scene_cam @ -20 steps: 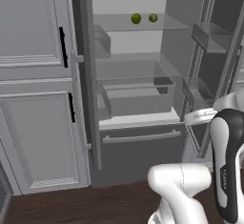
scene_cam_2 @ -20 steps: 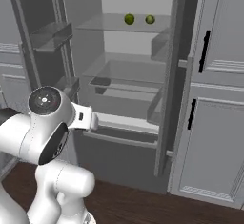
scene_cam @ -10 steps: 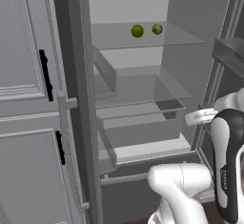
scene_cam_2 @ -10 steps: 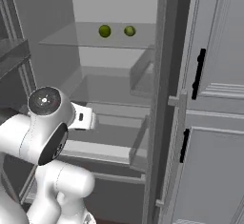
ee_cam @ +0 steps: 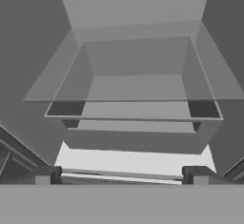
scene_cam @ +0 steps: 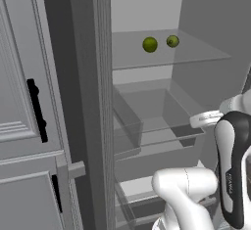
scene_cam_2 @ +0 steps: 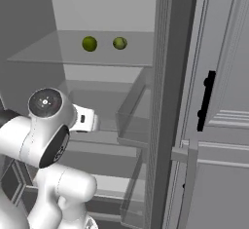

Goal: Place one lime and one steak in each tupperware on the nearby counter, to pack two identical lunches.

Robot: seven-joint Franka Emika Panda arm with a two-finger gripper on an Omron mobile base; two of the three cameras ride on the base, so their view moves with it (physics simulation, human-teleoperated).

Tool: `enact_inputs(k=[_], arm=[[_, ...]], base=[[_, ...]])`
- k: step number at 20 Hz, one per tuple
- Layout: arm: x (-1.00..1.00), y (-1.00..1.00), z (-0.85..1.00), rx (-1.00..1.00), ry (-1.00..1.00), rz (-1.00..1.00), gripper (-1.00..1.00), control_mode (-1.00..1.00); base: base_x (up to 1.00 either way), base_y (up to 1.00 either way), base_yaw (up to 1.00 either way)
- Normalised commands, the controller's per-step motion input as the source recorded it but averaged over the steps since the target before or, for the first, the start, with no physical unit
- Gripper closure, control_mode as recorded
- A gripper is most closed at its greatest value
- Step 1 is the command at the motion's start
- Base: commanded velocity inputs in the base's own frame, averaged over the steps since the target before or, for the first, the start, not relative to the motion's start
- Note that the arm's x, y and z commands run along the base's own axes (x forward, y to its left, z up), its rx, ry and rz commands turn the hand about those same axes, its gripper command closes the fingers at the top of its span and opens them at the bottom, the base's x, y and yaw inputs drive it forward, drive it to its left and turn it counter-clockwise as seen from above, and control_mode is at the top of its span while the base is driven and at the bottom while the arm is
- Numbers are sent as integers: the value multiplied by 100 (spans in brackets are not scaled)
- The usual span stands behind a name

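Two glossy yellow-green limes lie side by side on the glass shelf inside an open fridge: one lime [scene_cam: 150, 44] [scene_cam_2: 89, 44] and a second lime [scene_cam: 172, 41] [scene_cam_2: 119, 43] to its right. My gripper [ee_cam: 121, 178] is open with nothing between its fingertips. It points into the fridge at a clear drawer [ee_cam: 136, 94], well below the limes' shelf. The steak, the tupperware and the counter are out of view.
The fridge's thick grey doors stand open on either side of the opening. Grey panelled cabinet doors with black bar handles [scene_cam: 37, 109] [scene_cam_2: 206, 99] flank it. The fridge's white floor shows beneath the clear drawer [scene_cam: 157, 126].
The whole picture has shifted and grown: the base has driven closer to the open fridge. The limes lie as before, and the arm holds the same pose.
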Motion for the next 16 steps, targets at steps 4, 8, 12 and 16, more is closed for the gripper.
enact_inputs(k=[4, 8, 12, 16], arm=[[-1, 10, 84, 0, -2, -6, -100, -100], [2, 17, 93, 0, 0, -5, -100, -100], [26, 12, 48, -1, -5, -3, -100, -100], [20, 19, 30, -1, -27, -3, -100, -100]], base=[[0, 0, 0], [0, 0, 0], [0, 0, 0], [0, 0, 0]])
